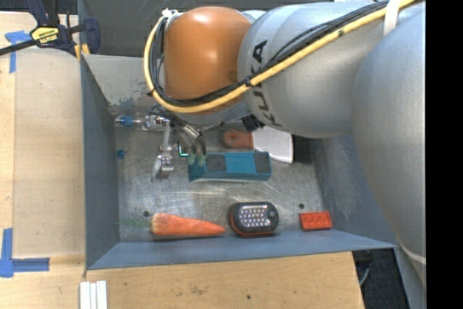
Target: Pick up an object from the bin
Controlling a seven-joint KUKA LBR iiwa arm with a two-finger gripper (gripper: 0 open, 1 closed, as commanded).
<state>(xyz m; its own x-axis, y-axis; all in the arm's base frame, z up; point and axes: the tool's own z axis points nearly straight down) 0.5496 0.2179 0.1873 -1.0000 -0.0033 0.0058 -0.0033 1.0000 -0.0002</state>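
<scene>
Teal block [235,165] lay flat near the middle of the bin [101,155], its left end just beside the end effector [179,158], whose fingers stood apart over the floor. An orange carrot [187,226] lay along the near wall.

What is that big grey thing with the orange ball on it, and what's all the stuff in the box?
That big grey thing is a robot arm; the orange dome is a cover on its wrist. One camera looks down into a grey metal bin. At the arm's tip is its gripper, two metal fingers, open, low in the bin, nothing between them. Right beside it lies a teal rectangular block. Near the front wall lie an orange carrot, a dark oval gadget with small buttons and a small red brick.
</scene>
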